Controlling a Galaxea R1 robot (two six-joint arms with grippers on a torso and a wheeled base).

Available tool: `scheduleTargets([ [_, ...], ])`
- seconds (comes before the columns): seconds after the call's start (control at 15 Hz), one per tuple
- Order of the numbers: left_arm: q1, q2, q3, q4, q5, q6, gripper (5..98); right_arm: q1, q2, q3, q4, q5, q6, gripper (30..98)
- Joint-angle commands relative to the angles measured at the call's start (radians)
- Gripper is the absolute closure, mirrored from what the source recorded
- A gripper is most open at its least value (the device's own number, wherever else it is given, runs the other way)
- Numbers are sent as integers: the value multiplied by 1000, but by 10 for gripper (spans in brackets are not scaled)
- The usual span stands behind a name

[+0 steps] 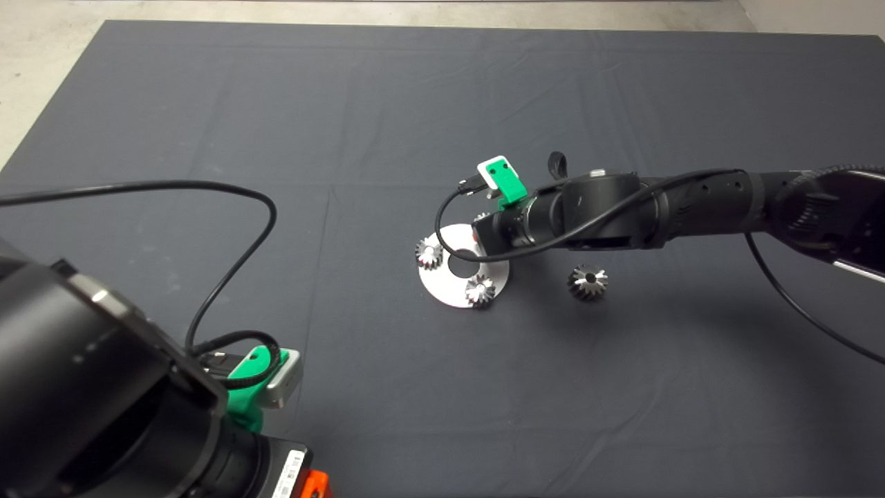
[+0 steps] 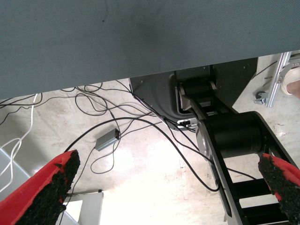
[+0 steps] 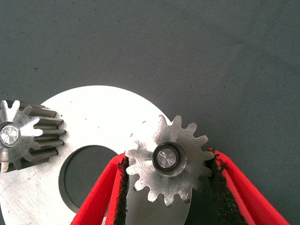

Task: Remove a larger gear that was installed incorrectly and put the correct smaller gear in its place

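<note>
Smaller gear (image 3: 169, 164) (on disc (image 3: 103, 117)) between right claw (image 3: 166, 187) pads.

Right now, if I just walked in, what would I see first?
Probably the shiny round plate in the middle of the dark mat, with gears on its rim. The right gripper hangs over it, its red fingers closed around one gear. A wider gear lies alone on the mat beside the plate.
</note>
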Motion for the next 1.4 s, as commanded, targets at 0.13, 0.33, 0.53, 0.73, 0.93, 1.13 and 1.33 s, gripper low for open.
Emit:
scheduleTargets([
  [0.13, -8, -1, 15, -20, 58, 0, 54, 29, 7, 8, -1, 22, 6, 879],
  [0.33, -8, -1, 15, -20, 58, 0, 54, 29, 7, 9, 0, 21, 6, 852],
  [0.53, -8, -1, 15, -20, 58, 0, 54, 29, 7, 11, 4, 21, 5, 847],
  [0.73, -8, 0, 15, -22, 58, 3, 54, 145, -54, 181, 183, 10, 5, 807],
  [0.93, -8, 1, 13, -21, 58, 3, 54, 346, -272, 333, 471, 9, 0, 761],
  [1.13, -8, 40, 16, -21, 58, 28, 54, 340, -492, 464, 683, -5, -2, 709],
  [1.33, -12, 89, 4, -15, 56, 48, 54, 320, -604, 665, 889, -20, 102, 665],
])
